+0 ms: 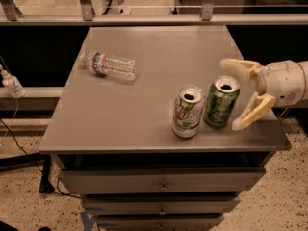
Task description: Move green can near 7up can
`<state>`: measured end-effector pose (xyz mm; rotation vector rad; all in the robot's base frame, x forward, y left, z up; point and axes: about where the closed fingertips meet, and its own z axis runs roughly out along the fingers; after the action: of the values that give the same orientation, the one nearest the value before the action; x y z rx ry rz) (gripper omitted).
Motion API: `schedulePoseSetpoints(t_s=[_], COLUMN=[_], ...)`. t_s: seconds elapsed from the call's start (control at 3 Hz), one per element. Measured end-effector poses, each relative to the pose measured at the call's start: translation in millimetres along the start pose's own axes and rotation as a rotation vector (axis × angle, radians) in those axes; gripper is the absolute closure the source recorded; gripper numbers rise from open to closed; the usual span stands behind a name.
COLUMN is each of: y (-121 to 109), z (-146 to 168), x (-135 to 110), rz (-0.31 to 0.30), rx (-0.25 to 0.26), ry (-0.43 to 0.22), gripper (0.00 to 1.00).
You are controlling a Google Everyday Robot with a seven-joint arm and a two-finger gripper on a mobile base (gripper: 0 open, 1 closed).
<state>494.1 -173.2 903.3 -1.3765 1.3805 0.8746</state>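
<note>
Presently on the grey table (120,124): green can (221,103), upright, lower right of centre, just beside the 7up can (187,111), which stands upright to its left; the two are nearly touching. Gripper (229,94), right edge of frame, level with the cans: fingers (250,113) spread wide, one behind the green can and one to its lower right, neither visibly pressing it. Plastic bottle (109,65), lying on its side, upper left of the tabletop, well apart from the cans. Drawers (161,182) beneath the tabletop.
</note>
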Motion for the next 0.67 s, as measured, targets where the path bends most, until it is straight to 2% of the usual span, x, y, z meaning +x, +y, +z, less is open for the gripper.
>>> schedulePoseSetpoints(t_s=[0.33, 0.67], y=[-8, -4], z=[-25, -82], x=[0, -3], rz=[-0.004, 0.007], rx=[0.067, 0.192], ry=[0.04, 0.115], gripper=[0.0, 0.0])
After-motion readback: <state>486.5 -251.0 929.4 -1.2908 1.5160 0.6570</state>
